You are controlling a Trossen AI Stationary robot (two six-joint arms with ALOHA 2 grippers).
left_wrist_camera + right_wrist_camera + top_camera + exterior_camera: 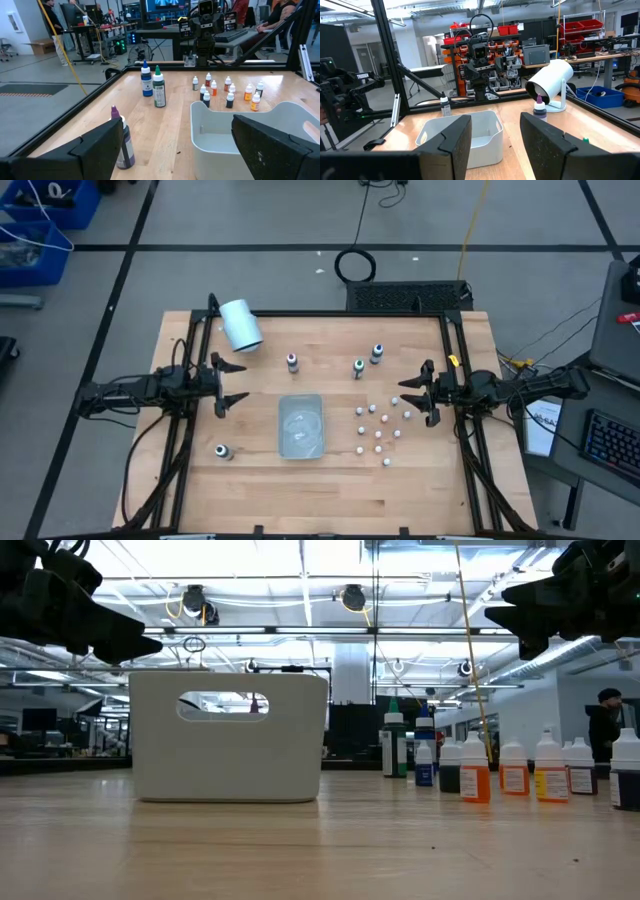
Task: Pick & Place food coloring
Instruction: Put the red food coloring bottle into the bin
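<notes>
Wooden table: clear tray centre, food coloring cluster right of it; left gripper and right gripper hover at sides, fingers spread, empty

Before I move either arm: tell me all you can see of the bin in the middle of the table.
The bin is a rectangular, open-topped tub of whitish, translucent-looking plastic with rounded corners and an oval handle cutout in its wall. It stands upright on the wooden table, about midway between both arms. It looks empty, and nothing touches it.
</notes>
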